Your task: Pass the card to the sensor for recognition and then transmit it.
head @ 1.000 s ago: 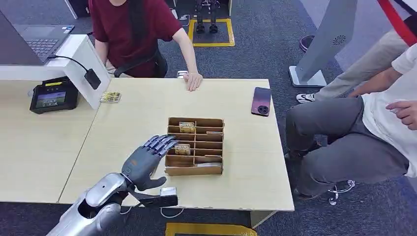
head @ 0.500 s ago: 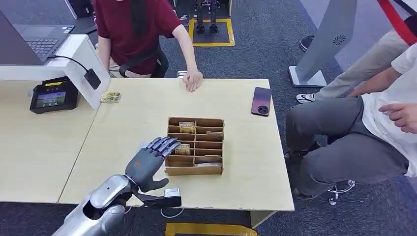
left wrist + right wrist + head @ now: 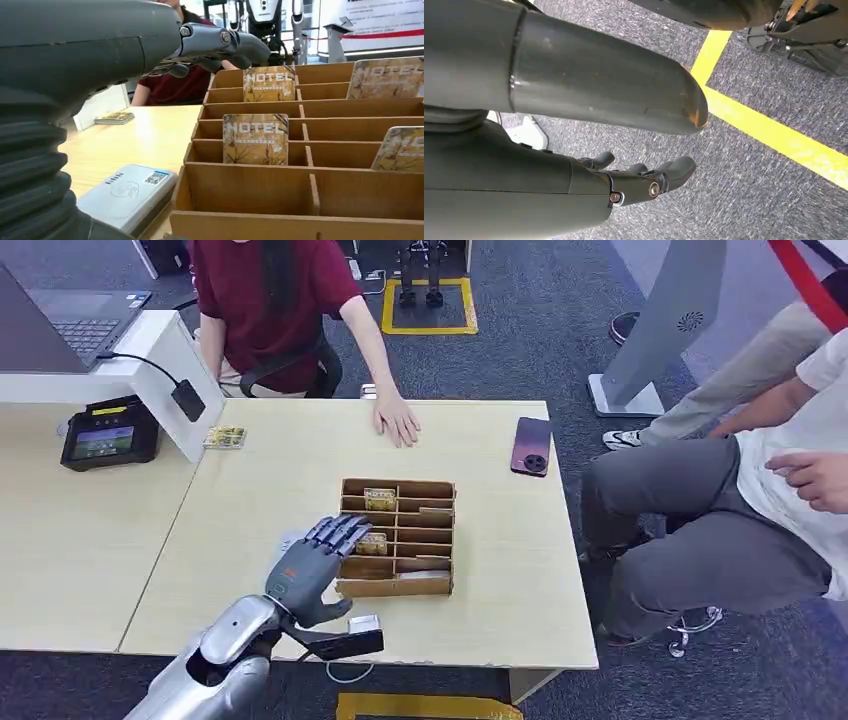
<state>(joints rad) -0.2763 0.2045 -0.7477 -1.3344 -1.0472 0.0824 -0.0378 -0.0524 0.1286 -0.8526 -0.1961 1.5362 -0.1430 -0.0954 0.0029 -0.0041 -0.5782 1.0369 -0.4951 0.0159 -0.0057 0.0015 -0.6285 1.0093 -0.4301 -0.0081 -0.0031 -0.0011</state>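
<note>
A brown cardboard slot box (image 3: pixel 397 586) stands mid-table with several "HOTEL" cards upright in its slots. One card (image 3: pixel 371 543) sits in a left slot, another (image 3: pixel 380 498) in the back row. My left hand (image 3: pixel 310 570) hovers at the box's left side, holding nothing, with its fingers stretched out over the left slots near the card. In the left wrist view the fingers (image 3: pixel 225 42) reach above the box (image 3: pixel 250 192), the near card (image 3: pixel 255 139) stands just ahead, and a flat white card reader (image 3: pixel 127 192) lies beside the box. My right hand (image 3: pixel 644 177) hangs over the carpet, holding nothing, fingers loosely apart.
A black terminal (image 3: pixel 108 434) and a laptop (image 3: pixel 85 325) sit at the far left, a small stack of cards (image 3: pixel 224 437) near them. A phone (image 3: pixel 532 446) lies at the right. A person's hand (image 3: pixel 398 420) rests on the far edge. Seated people (image 3: pixel 720 520) crowd the table's right side.
My left hand has slid right, its fingers now over the box's left slots. The person's hand at the far edge has moved further onto the table.
</note>
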